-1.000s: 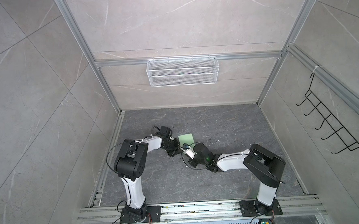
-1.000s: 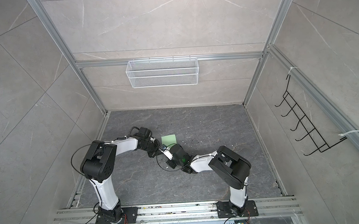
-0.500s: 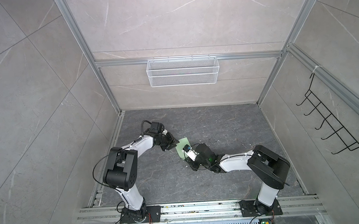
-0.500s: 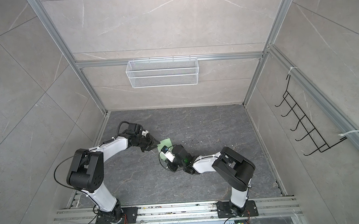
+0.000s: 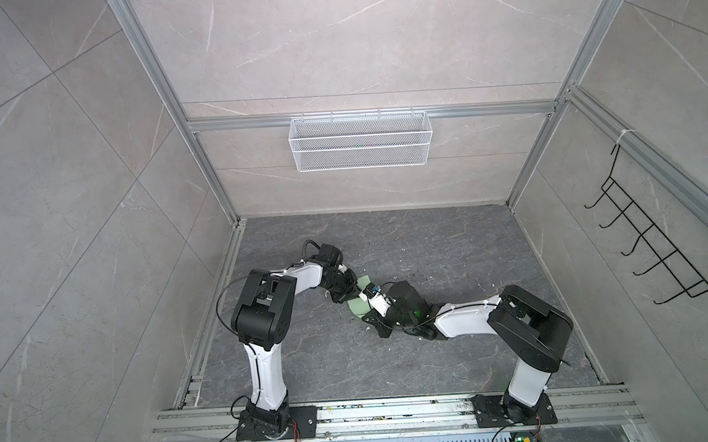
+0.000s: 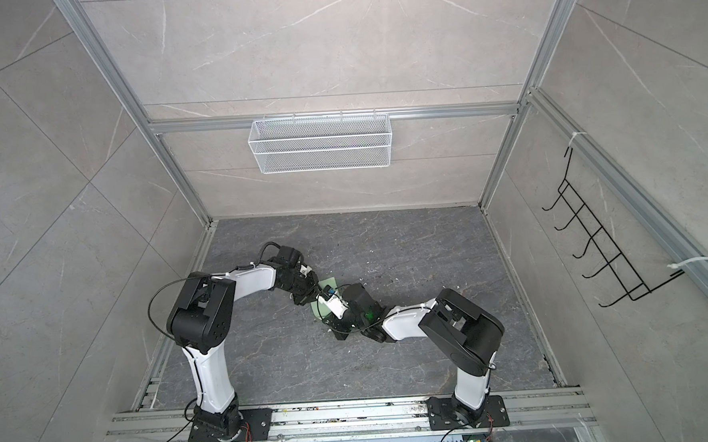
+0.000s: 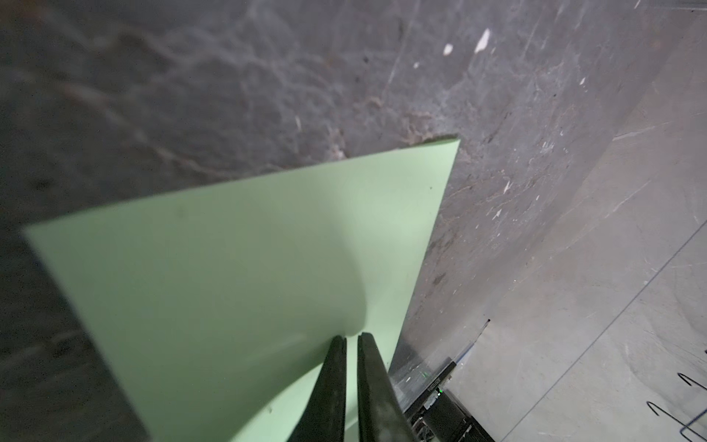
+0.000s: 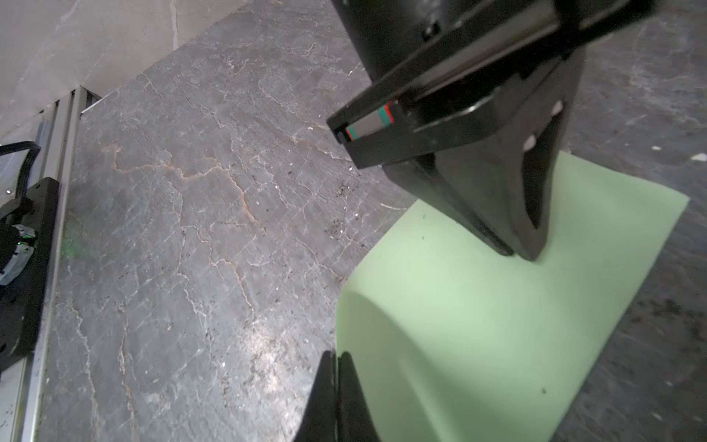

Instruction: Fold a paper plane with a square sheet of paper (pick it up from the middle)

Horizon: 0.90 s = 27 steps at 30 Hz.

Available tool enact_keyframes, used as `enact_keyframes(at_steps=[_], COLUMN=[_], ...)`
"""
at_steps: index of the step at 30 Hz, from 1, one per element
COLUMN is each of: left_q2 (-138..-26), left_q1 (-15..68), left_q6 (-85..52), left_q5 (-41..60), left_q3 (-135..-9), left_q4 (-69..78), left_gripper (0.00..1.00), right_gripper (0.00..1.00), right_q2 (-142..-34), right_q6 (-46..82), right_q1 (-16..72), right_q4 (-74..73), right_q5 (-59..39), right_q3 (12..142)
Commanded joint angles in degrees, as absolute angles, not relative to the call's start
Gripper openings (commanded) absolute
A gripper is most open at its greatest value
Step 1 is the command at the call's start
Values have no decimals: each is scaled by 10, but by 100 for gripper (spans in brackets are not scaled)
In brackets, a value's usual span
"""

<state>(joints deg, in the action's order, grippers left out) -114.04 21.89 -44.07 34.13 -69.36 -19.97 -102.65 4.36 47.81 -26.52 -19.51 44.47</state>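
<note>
Since half-second earlier, left arm edged inward. Square sheet of paper [image 5: 357, 307] lay on floor between both grippers. Closed left gripper [image 7: 351, 338] pressed tips onto sheet; right gripper [image 8: 336, 358] clamped curled edge. We judged: anchor firmly, roll edge over slowly, align corners.

Both top views bright, even overhead light, soft shadows on grey floor [image 5: 449, 242]; frame posts [image 5: 184, 114] splay toward corners (wide lens). Left wrist view dim, near floor smeared out of focus, curved shadow across square sheet of paper [image 7: 214, 275]. Right wrist view sharper, pale glare patch on floor, faint green tint.
</note>
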Motion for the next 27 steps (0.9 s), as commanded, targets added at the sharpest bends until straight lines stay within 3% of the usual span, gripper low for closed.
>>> enact_keyframes(at_steps=[1, 27], left_q2=[-1154, -1196], left_q1=[223, 225], left_q6=[-399, -337], left_q5=[314, 303], left_q3=[-713, -735], left_q4=[-260, -306], left_gripper=[8, 0], right_gripper=[4, 3], right_q2=[-1040, -1098], right_q6=[67, 88], right_q1=[470, 429], right_q4=[-275, -203], right_q5=[-213, -176], right_q3=[450, 519])
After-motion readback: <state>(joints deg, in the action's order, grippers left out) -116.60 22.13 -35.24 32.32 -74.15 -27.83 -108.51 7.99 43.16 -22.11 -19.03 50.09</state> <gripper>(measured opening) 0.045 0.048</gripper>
